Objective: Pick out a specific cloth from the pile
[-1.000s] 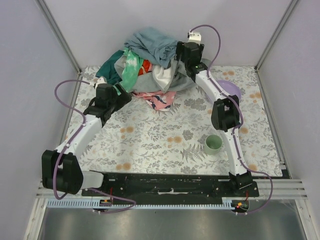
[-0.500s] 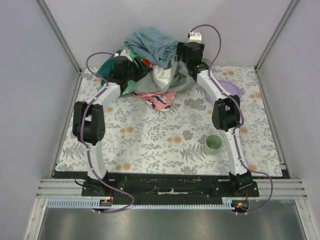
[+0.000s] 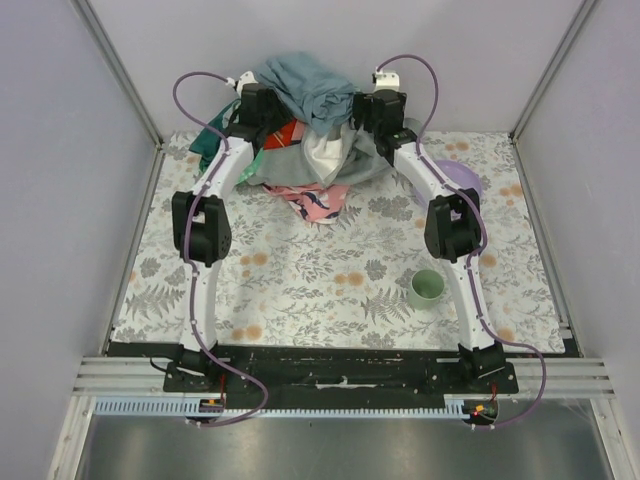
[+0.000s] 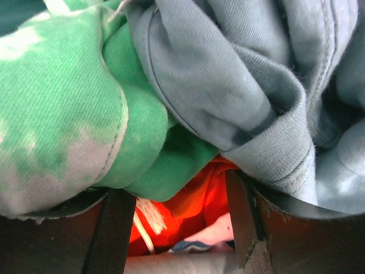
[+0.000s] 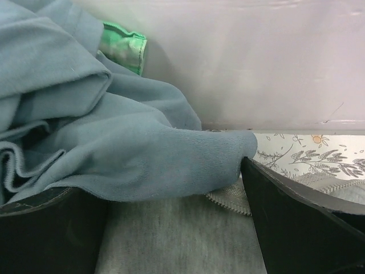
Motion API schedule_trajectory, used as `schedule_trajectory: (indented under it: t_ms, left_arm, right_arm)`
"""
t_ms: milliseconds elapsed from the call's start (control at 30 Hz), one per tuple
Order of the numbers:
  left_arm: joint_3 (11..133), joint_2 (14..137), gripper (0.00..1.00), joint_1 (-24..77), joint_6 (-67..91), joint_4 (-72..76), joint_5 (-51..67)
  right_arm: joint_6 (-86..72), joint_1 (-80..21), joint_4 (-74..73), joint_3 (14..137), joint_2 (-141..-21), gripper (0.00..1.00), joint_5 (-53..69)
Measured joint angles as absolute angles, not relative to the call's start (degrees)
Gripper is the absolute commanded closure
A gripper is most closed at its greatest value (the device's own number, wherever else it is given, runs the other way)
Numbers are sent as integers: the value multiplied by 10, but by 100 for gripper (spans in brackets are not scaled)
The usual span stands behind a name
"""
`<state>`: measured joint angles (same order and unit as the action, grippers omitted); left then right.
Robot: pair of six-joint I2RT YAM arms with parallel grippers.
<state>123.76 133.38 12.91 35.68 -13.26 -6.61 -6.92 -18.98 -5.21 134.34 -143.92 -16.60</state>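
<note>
1. Our left gripper is pushed into the left side of the pile, its jaws spread wide and clamping nothing.
2. The orange-red cloth shows in the gap between those fingers, tucked inside the pile under a mint-green tie-dye garment and the grey-blue cloth.
3. Our right gripper, at the pile's right side, is likewise spread. A fold of the grey-blue cloth and some light grey fabric fill its gap.
4. A small pink patterned cloth lies at the pile's near edge, and a green cup stands well apart from the pile.
</note>
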Motion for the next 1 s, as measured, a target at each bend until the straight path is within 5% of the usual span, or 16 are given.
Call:
schedule_trajectory:
  t_ms: [600, 1000]
  left_arm:
    - [1296, 1375, 29, 86, 311, -176, 60]
    - [1290, 1373, 37, 101, 274, -175, 74]
  right_arm:
    - [-69, -189, -40, 1316, -1439, 2, -161]
    - [-74, -187, -32, 1297, -1434, 2, -161]
